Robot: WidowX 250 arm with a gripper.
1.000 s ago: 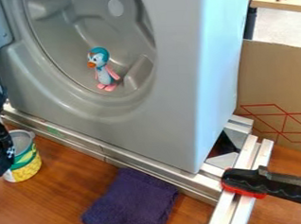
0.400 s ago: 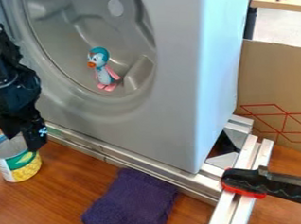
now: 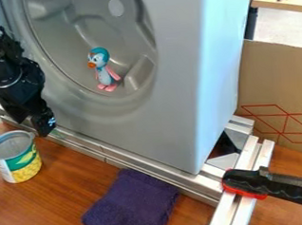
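My tool (image 3: 32, 126) is just above the can (image 3: 23, 164), near the tabletop's (image 3: 62, 195) far left corner; I can't tell whether it's open. I'd square up over the rim, clear of the metal rail (image 3: 85, 145).

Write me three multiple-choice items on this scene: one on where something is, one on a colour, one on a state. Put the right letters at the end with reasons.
1. Where is the toy penguin?
A) Against the cardboard
B) On top of the clamp
C) Inside the round recess of the grey machine

2. What colour is the cloth?
A) Purple
B) Yellow
C) White

3. How does the can stand?
A) Lying on its side
B) Upright, with its top open
C) Upside down

1: C, as the penguin shows within the recess's curved rim.
2: A, as its whole visible surface is dark purple.
3: B, as its round rim faces up and the grey inside shows.
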